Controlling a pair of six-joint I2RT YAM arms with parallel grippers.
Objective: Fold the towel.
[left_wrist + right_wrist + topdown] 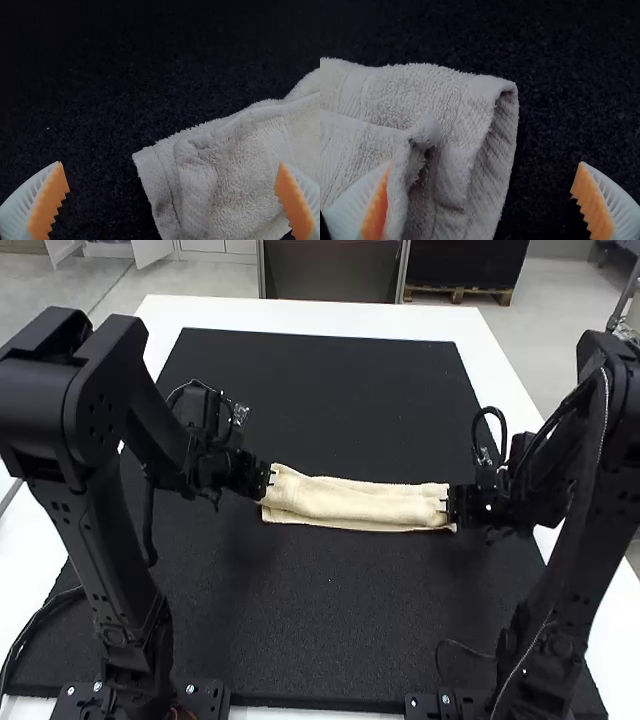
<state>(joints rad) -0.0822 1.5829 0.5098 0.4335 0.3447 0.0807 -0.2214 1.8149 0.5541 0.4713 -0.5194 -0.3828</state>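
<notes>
While both arms are bending down from high joints, the high view is showing the whole towel point(360, 502) lying as a long, narrow, folded strip, running crosswise on the black mat point(330, 400) that is covering much of the white table point(300, 312). The left arm point(115, 570) is angling inward, its gripper point(270, 478) sitting at the strip's left end; the right arm point(575, 570) is mirroring it, its gripper point(446, 502) pointing inward at the right end.

The left wrist view is bringing out what looks like plain cloth from above — a stitched hem band and soft wrinkles at the towel's end. Here the left gripper point(172, 175) is standing wide open, gripping nothing, one ribbed white finger with its orange pad point(49, 200) showing against the mat and the other overlapping the towel.

The right wrist view is revealing the layers — an outer fold curling over at the end, and a raised inner edge beside it. The right gripper point(480, 175) is also spreading its fingers wide, gripping nothing, one lying close by that raised edge, partly hidden, the other showing against the mat beyond the towel's end.
</notes>
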